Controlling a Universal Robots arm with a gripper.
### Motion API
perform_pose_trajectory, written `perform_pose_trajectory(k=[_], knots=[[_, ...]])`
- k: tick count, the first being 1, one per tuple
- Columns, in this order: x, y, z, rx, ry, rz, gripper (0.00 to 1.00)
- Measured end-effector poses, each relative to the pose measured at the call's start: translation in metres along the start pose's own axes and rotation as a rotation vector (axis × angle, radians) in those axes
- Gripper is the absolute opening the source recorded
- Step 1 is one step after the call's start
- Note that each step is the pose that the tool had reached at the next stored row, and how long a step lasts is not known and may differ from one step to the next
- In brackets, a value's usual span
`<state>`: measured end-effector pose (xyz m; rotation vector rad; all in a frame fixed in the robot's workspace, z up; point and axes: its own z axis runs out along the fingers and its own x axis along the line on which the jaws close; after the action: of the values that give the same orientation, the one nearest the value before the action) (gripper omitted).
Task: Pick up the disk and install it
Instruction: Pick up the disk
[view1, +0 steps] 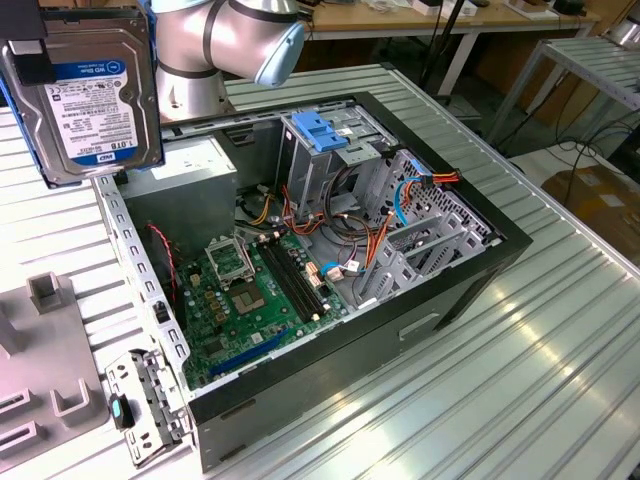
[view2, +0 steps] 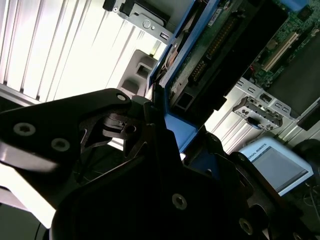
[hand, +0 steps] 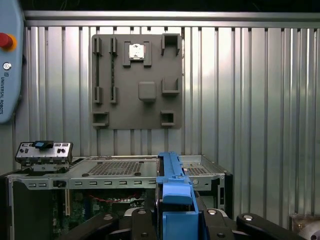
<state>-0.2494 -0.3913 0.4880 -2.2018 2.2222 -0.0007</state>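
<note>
**First wrist view**
- Claw (hand: 176, 222): black fingers (hand: 142, 222) sit narrow on either side of the disk (hand: 172, 192) and grip it by its blue frame. The disk is held edge-on.
- Case (hand: 120, 172): open, with its grey rim just beyond and below the claw. A green board shows inside.
- Bracket (hand: 44, 150): rests on the case rim, off to one side of the claw.
- Plate (hand: 137, 80): grey, with raised holders. It lies flat on the ribbed table (hand: 260, 100), farther beyond the claw and apart from the case.
- Pendant (hand: 7, 60): pale blue with a red button, on the bracket's side of the claw and farther out.

**Second wrist view**
- Claw (view2: 167, 117): clamped on the blue frame.
- Disk (view2: 220, 55): circuit side showing, projecting ahead of the claw.
- Plate (view2: 142, 67), table (view2: 60, 50) and pendant (view2: 277, 165): all beyond the claw.

**Exterior view**
- Disk (view1: 90, 95): raised, label facing the camera, clear of the case and not yet installed.
- Arm (view1: 220, 40): just beside the disk.
- Case (view1: 450, 290): lies open, lower than the held disk and toward the exterior view's right of it.
- Case contents: board (view1: 255, 290), blue-topped cage (view1: 322, 135), grey box (view1: 185, 185), cables (view1: 370, 240).
- Bracket (view1: 145, 405): at the case corner, well below the disk.
- Plate (view1: 40, 370): on the table (view1: 520, 380), well below the disk.
</note>
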Motion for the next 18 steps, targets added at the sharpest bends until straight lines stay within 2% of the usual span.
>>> perform_pose_trajectory(k=[8, 18], knots=[[-0.0001, -0.0103, 0.0002, 0.0000, 0.0000, 0.000, 0.37], [-0.0001, -0.0119, 0.0002, 0.0000, 0.0000, 0.000, 0.37]])
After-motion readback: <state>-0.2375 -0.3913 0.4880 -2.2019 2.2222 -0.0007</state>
